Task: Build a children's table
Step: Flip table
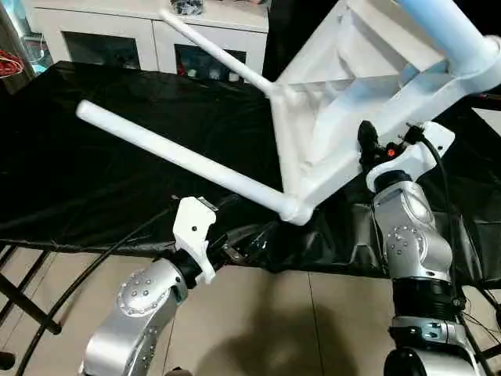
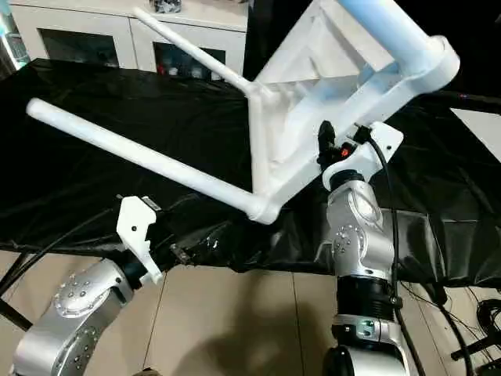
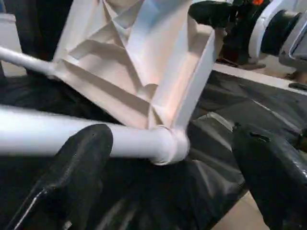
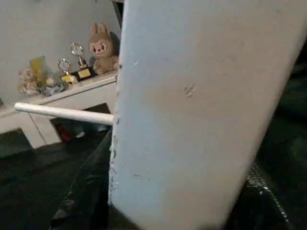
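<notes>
We see the children's table (image 1: 368, 86) tipped up on edge above a surface draped in black cloth (image 1: 117, 149), its ribbed underside turned toward us. Three legs are visible in their corner sockets. The near leg (image 1: 180, 157) runs from the lowest corner socket (image 1: 293, 210) out to the left, over the cloth. The far leg (image 1: 215, 51) reaches back and left toward a white cabinet with glass doors (image 1: 141, 31) that stands behind the surface. A third leg (image 1: 454, 27) rises out of the upper right corner, close to the camera.

Our right gripper (image 1: 368, 141) is at the table top's right edge, its black fingers partly closed on the rim, so the table is held there. In the right wrist view a flat white panel of the table (image 4: 201, 110) lies right in front of the lens, with the far leg (image 4: 62, 113) poking out beside it and a plush toy (image 4: 103, 47) and small trophies (image 4: 76, 60) on the cabinet top beyond.

Our left gripper (image 3: 168, 177) stands wide apart and holds nothing. In the left wrist view its two black fingers (image 3: 79, 167) sit either side of the lowest corner socket (image 3: 168, 143), one just in front of the near leg (image 3: 48, 132), not touching. In the head views the left wrist (image 1: 192, 235) sits below the surface's front edge, over a tiled floor (image 1: 297, 321).
</notes>
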Tool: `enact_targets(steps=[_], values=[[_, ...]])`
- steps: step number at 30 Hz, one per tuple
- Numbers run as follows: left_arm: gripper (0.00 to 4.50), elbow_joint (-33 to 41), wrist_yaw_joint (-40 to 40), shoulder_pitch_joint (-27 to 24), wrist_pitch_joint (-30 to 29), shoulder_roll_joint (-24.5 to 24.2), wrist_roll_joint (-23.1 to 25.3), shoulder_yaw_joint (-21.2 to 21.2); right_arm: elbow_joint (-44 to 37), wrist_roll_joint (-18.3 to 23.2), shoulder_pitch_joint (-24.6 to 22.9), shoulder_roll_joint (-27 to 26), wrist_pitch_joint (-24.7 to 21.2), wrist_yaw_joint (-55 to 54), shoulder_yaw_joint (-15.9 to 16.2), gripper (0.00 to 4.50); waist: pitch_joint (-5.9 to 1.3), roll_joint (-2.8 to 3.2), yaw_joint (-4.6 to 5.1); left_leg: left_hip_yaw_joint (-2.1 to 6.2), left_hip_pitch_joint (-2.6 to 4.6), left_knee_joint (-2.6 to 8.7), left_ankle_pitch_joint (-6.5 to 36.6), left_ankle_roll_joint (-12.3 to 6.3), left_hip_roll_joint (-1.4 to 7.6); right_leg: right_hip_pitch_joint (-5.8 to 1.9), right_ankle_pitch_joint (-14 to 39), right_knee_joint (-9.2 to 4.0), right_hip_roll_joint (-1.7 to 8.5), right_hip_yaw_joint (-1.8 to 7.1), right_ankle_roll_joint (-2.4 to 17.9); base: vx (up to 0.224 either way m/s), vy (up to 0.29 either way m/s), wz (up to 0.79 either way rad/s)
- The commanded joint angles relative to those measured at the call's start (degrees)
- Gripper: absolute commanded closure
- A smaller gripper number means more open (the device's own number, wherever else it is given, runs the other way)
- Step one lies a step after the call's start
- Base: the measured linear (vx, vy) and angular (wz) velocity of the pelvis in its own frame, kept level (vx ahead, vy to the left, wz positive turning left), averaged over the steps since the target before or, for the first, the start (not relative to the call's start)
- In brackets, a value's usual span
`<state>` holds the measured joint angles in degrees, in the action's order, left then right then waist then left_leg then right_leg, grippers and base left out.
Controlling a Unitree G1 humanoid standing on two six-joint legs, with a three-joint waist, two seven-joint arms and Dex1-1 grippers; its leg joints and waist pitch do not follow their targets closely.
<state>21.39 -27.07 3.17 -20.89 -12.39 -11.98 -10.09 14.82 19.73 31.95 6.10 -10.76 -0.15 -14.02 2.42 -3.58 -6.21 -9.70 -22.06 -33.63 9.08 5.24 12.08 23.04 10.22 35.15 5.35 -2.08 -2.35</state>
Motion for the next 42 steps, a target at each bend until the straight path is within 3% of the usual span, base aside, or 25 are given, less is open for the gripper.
enact_targets(steps=[1, 2, 4, 5, 11, 12, 14, 16, 17, 18, 19, 26, 28, 29, 30, 32, 35, 39, 40, 41, 42], values=[[0.00, 1.41, 0.33, 1.61, -0.18, -0.50, 1.96, -0.85, 1.98, -5.89, -0.40, 2.09, -0.69, -0.03, 2.25, 2.68, -3.11, 0.16, 0.64, -0.43, 1.16, 4.22, 19.76, 3.33, 0.02, -1.06, 20.86, -4.79, 0.80, 0.98, 1.89, 0.000, 0.000, 0.00], [0.00, 1.49, 0.26, 2.69, -0.12, -0.92, 2.39, -0.86, 2.27, -6.81, -0.09, 2.50, -0.70, -0.40, 2.78, 2.68, -3.16, -0.16, 0.73, -0.43, 1.07, 4.18, 19.46, 3.46, 0.03, -1.12, 20.89, -4.80, 0.88, 0.96, 1.77, 0.000, 0.000, 0.00], [0.00, 1.62, 0.23, 6.06, -0.12, -2.00, 3.60, -0.79, 3.75, -9.03, 1.12, 3.23, -0.89, -2.44, 3.52, 2.68, -3.29, -0.08, 0.99, -0.33, 1.21, 4.11, 19.39, 3.88, -0.01, -0.98, 20.55, -4.55, 0.90, 0.93, 2.15, 0.000, 0.000, 0.00], [0.00, 1.43, -0.32, 7.99, 0.44, -3.07, 4.78, -1.17, 4.90, -9.77, 1.92, 3.39, -0.82, -3.25, 3.90, 2.68, -3.22, -0.35, 1.12, -0.34, 1.08, 4.17, 19.51, 3.89, -0.01, -1.03, 20.50, -4.64, 0.85, 0.90, 2.17, 0.000, 0.000, 0.00], [0.00, -2.14, -0.97, 17.62, 4.03, -7.39, 11.91, -2.53, 11.24, -11.86, 6.48, 2.33, 0.36, -7.02, 5.49, 2.68, -3.32, -0.48, 1.56, -0.18, 1.31, 3.96, 21.20, 4.41, -0.09, -0.69, 20.10, -4.40, 0.85, 0.76, 2.91, 0.000, 0.000, 0.00], [0.00, -3.03, -0.54, 19.46, 4.65, -7.80, 13.11, -2.51, 12.15, -12.28, 7.16, 1.98, 0.47, -7.07, 5.88, 2.68, -3.46, -0.50, 1.60, -0.13, 1.17, 3.95, 20.83, 4.53, -0.12, -0.94, 19.49, -4.19, 0.92, 0.77, 3.16, 0.000, 0.000, 0.00], [0.00, -4.22, 0.08, 22.11, 6.29, -8.36, 14.81, -2.49, 13.14, -12.46, 7.88, 1.34, 0.99, -6.63, 6.23, 2.27, -3.54, -0.35, 1.64, -0.13, 1.08, 3.94, 20.02, 4.56, -0.08, -1.00, 17.65, -4.04, 0.96, 0.80, 3.60, 0.000, 0.000, 0.00], [0.00, -4.61, 0.26, 23.50, 7.56, -8.70, 15.73, -2.62, 13.55, -12.42, 8.12, 0.99, 1.50, -6.13, 6.24, 2.16, -3.67, -0.45, 1.56, -0.18, 0.98, 3.85, 18.42, 4.52, -0.03, -1.28, 15.11, -3.67, 1.02, 0.83, 4.18, 0.000, 0.000, 0.00], [0.00, -4.42, 0.66, 27.60, 11.35, -9.72, 18.78, -3.48, 13.82, -12.05, 8.07, 0.54, 2.49, -4.39, 6.45, 2.16, -3.66, -0.41, 1.51, -0.24, 0.91, 3.85, 17.82, 4.13, -0.08, -1.29, 14.13, -3.79, 0.90, 0.85, 4.27, 0.000, 0.000, 0.00], [0.00, -4.27, 0.76, 28.48, 12.17, -9.93, 19.47, -3.71, 13.76, -12.02, 7.98, 0.51, 2.65, -4.13, 6.50, 1.98, -4.01, -0.23, 1.36, -0.23, 1.15, 3.61, 16.55, 4.09, 0.04, -1.40, 11.92, -3.31, 1.03, 0.84, 4.75, 0.000, 0.000, 0.00], [0.00, -4.15, 1.70, 30.69, 15.17, -10.16, 21.38, -4.13, 13.52, -11.68, 7.63, 0.51, 3.12, -3.20, 6.65, 1.83, -3.85, -0.31, 1.41, -0.24, 0.82, 3.69, 15.14, 4.19, 0.02, -1.66, 9.81, -3.10, 0.94, 0.79, 5.34, 0.000, 0.000, 0.00], [0.00, -6.72, 6.74, 35.00, 27.32, -11.44, 29.75, -5.57, 9.49, -8.82, 3.77, 0.60, 3.73, 1.26, 6.16, 1.32, -3.92, -0.17, 1.23, -0.36, 0.90, 3.52, 14.07, 3.47, 0.14, -1.88, 7.21, -2.92, 0.97, 0.88, 5.92, 0.000, 0.000, 0.00], [0.00, -8.76, 8.24, 36.30, 27.56, -11.92, 31.04, -4.96, 6.58, -8.67, 1.50, 0.93, 5.17, 4.44, 7.50, 1.18, -3.98, 0.51, 1.14, -0.29, 1.10, 3.51, 14.29, 3.74, 0.08, -1.83, 6.76, -2.85, 0.87, 0.86, 6.20, 0.000, 0.000, 0.00], [0.00, -9.90, 8.12, 36.83, 26.88, -12.12, 31.21, -4.92, 5.26, -8.62, 0.42, 1.12, 5.61, 5.66, 8.02, 1.18, -4.00, 0.36, 1.17, -0.24, 1.08, 3.50, 14.35, 3.87, 0.10, -1.88, 6.40, -2.69, 0.92, 0.86, 6.54, 0.000, 0.000, 0.00], [0.00, -13.32, 9.30, 38.05, 27.85, -14.15, 35.11, -5.79, 1.91, -7.24, -2.20, 1.13, 6.15, 8.01, 8.10, 1.18, -3.89, 0.46, 1.07, -0.29, 1.20, 3.58, 14.97, 3.61, 0.07, -1.77, 6.90, -2.99, 0.78, 0.88, 6.56, 0.000, 0.000, 0.00], [0.00, -16.07, 9.95, 38.74, 27.89, -15.11, 36.40, -5.88, -0.30, -6.30, -4.08, 1.66, 6.15, 9.55, 8.05, 1.18, -3.90, 0.68, 1.05, -0.10, 1.19, 3.69, 15.78, 3.46, 0.06, -1.87, 7.67, -2.94, 0.82, 0.87, 6.47, 0.000, 0.000, 0.00], [0.00, -22.00, 11.91, 40.81, 29.33, -15.98, 38.60, -5.01, -2.36, -6.76, -7.04, 3.76, 6.86, 11.33, 8.09, 1.18, -3.84, 0.80, 0.80, -0.12, 1.51, 3.78, 17.74, 3.74, 0.19, -1.44, 9.41, -3.27, 0.92, 0.89, 7.68, 0.000, 0.000, 0.00], [0.00, -26.63, 13.22, 43.31, 30.71, -16.55, 39.64, -4.58, -3.25, -6.40, -8.67, 5.12, 7.26, 12.94, 7.53, 1.18, -3.57, 0.86, 0.03, 0.03, 1.43, 4.01, 20.41, 3.80, 0.10, -1.41, 14.35, -3.67, 1.22, 0.94, 7.09, 0.000, 0.000, 0.00], [0.00, -30.97, 14.27, 45.45, 31.08, -16.87, 40.92, -5.19, -4.16, -7.61, -9.56, 6.08, 7.39, 13.83, 8.01, 1.18, -3.58, 0.84, -0.02, 0.05, 1.40, 4.04, 20.44, 3.85, 0.14, -1.40, 14.53, -3.67, 1.27, 0.95, 7.11, 0.000, 0.000, 0.00], [0.00, -32.83, 15.05, 46.40, 30.98, -16.95, 41.69, -5.48, -4.37, -8.45, -9.83, 6.38, 7.36, 13.50, 8.18, 1.18, -3.58, 1.45, -0.25, 0.06, 1.70, 3.96, 21.00, 4.00, 0.09, -1.11, 15.07, -3.91, 1.16, 0.97, 6.70, 0.000, 0.000, 0.00], [0.00, -34.96, 16.14, 47.70, 31.17, -16.56, 42.06, -5.62, -4.56, -8.80, -10.04, 6.32, 7.21, 12.84, 8.13, 1.18, -3.55, 1.39, -0.24, 0.12, 1.62, 3.99, 21.38, 4.15, -0.01, -1.18, 15.23, -3.89, 1.12, 0.96, 6.68, 0.000, 0.000, 0.00]])
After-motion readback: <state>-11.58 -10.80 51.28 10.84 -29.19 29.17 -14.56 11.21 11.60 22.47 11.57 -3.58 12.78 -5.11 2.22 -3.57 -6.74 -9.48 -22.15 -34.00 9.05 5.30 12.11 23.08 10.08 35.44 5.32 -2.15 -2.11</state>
